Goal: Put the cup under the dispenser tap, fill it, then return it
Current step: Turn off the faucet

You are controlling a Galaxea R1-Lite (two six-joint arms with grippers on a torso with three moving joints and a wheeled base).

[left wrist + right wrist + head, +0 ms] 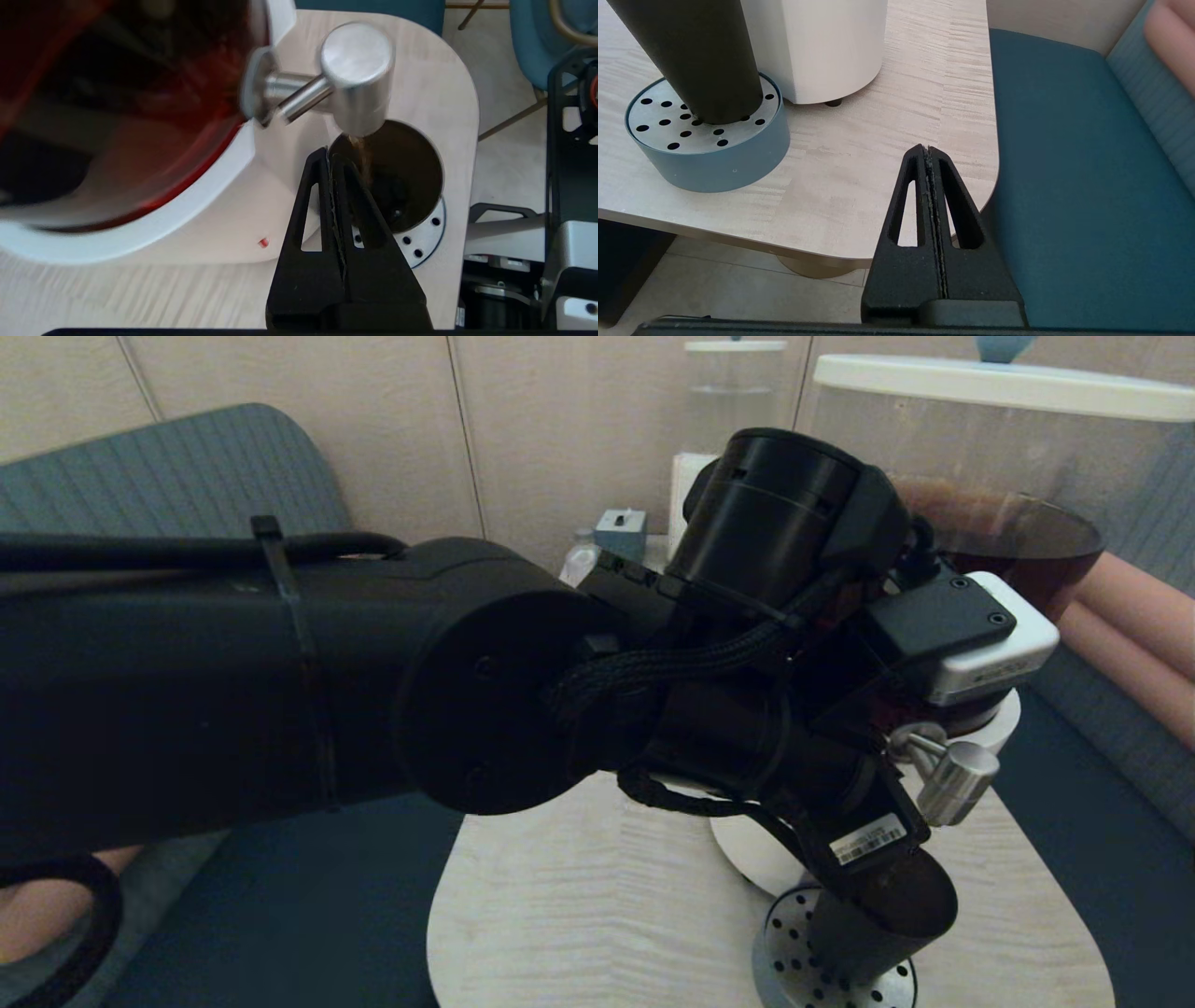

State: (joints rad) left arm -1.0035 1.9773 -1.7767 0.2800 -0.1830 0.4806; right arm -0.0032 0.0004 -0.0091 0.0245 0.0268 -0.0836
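In the head view the left arm reaches across to the chunky brushed-steel cylindrical dispenser tap (954, 782), and the small matte black tapered cup (887, 915) stands below it on a round perforated steel drip tray (794, 963). In the left wrist view the left claw (337, 161), its fingers pressed together and holding nothing, hovers at the cup's rim while brown drink streams from the tap into the cup. In the right wrist view the right claw (927, 154), closed and empty, hangs near the pale wood-grain tabletop (859, 186) edge. Filled, the handleless cup will likely be heavier and easy to spill; grasp its stiff, smooth wall at mid-height.
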